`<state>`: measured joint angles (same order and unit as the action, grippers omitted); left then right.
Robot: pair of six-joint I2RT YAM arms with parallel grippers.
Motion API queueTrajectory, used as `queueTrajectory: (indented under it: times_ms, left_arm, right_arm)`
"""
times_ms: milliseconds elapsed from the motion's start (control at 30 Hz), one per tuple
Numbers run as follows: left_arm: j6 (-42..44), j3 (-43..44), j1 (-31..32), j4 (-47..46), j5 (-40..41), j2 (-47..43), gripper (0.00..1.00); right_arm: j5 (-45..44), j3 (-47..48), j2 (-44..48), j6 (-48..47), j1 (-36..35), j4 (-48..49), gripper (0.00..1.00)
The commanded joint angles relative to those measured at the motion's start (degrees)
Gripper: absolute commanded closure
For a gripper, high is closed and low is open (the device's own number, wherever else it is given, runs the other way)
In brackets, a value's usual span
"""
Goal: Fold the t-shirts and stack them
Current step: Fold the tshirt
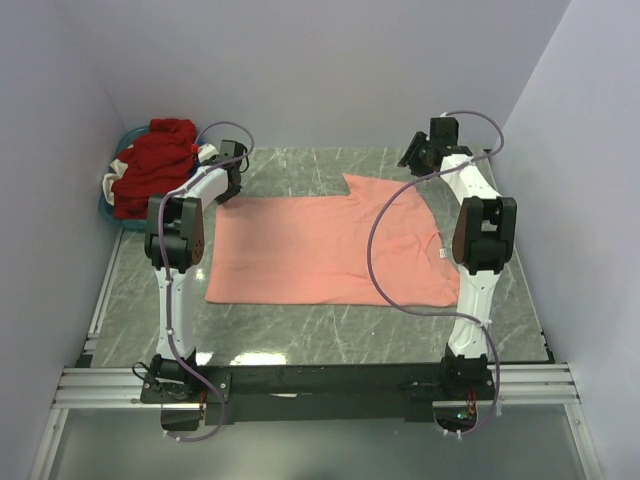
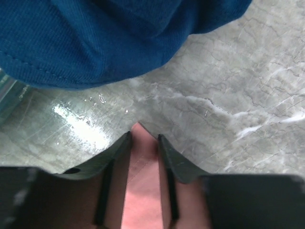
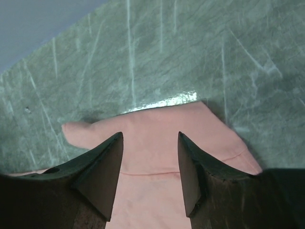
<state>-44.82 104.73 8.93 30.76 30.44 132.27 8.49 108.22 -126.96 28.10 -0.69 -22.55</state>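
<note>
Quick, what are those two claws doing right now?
Left gripper: jaws narrow astride the pink t-shirt corner; grip cannot be told.
Right gripper: open above the pink t-shirt, holding nothing.

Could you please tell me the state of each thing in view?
salmon-pink t-shirt: spread flat on the table.
dark red t-shirt: heaped in the teal basket.
blue t-shirt: bunched up.
left gripper: narrowly open, astride the salmon-pink t-shirt's corner.
right gripper: open, above that t-shirt's edge.
</note>
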Motion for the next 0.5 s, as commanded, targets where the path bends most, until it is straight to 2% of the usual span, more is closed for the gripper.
queueTrajectory:
  times_ms: [0,300,467]
  left_arm:
    - [-0.62,1.97,-0.05,0.17,-0.73,0.36,0.68]
    - [-0.36,-0.31,0.04,-1.49,-2.31,-0.96,0.89]
    - [-0.27,-1.37,-0.05,-1.93,-2.84,-1.66,0.94]
  right_arm:
    - [-0.05,4.97,-3.37,-2.43,0.34,-3.46,0.43]
    - [-0.4,9.55,-7.77,-2.87,3.68,-7.16,0.39]
    - [-0.14,10.61,-9.54,-2.0,3.68,-8.92,0.39]
